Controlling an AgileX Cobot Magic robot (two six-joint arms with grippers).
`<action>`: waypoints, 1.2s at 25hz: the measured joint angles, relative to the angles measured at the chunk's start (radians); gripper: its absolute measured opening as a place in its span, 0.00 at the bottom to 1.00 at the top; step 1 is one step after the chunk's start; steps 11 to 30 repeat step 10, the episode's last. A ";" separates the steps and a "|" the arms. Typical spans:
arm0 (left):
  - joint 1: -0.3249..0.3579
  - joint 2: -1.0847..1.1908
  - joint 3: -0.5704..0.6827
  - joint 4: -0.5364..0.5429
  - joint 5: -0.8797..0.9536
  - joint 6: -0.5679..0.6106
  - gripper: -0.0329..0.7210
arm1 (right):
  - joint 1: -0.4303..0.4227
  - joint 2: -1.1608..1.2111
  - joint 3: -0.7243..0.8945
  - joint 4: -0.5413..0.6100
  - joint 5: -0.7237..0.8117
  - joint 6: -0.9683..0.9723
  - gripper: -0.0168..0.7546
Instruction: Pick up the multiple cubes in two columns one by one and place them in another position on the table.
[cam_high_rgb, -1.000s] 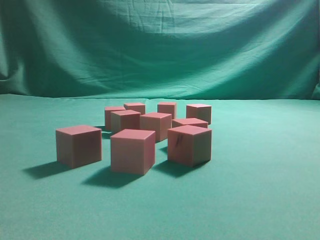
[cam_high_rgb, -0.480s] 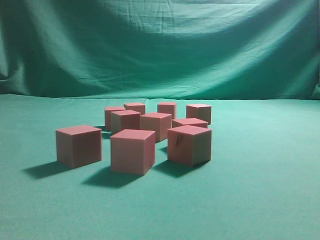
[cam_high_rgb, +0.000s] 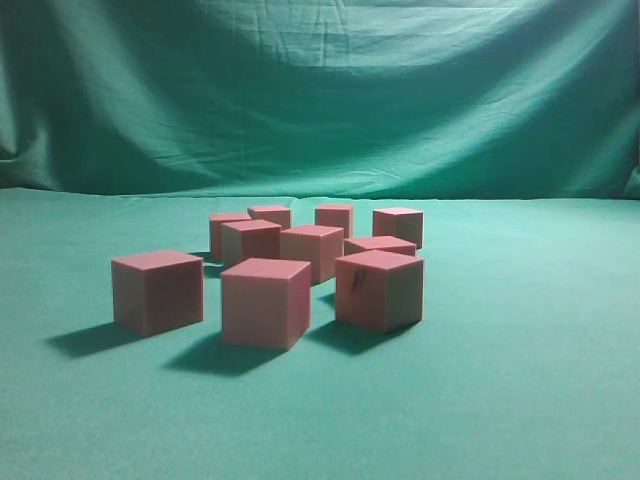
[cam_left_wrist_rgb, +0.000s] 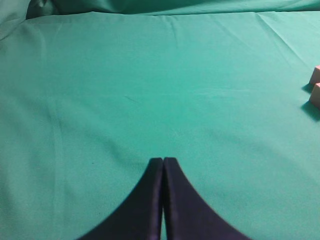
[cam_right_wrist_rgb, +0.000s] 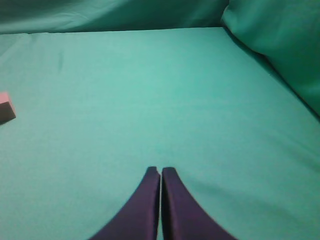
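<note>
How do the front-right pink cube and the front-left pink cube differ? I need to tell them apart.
The front-right pink cube has a small dark mark on its left face; the front-left pink cube is plain. The right one stands close to its neighbours; the left one sits apart. Both are alike in size and rest on the green cloth table.

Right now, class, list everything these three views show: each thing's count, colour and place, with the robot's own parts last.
cubes: ten, reddish-pink tops, tan-pink sides, clustered mid-table; the right front one bears a small dark mark.
table: one, green cloth, under the cubes.
backdrop cloth: one, green, draped behind the table.
left gripper: one, dark, shut, above bare cloth, holding nothing.
right gripper: one, dark, shut, above bare cloth, holding nothing.
</note>
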 joint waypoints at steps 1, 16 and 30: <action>0.000 0.000 0.000 0.000 0.000 0.000 0.04 | 0.000 0.000 0.000 0.000 0.000 0.000 0.02; 0.000 0.000 0.000 0.000 0.000 0.000 0.04 | 0.000 0.000 0.000 0.000 0.000 0.000 0.02; 0.000 0.000 0.000 0.000 0.000 0.000 0.04 | 0.000 0.000 0.000 0.000 0.000 0.000 0.02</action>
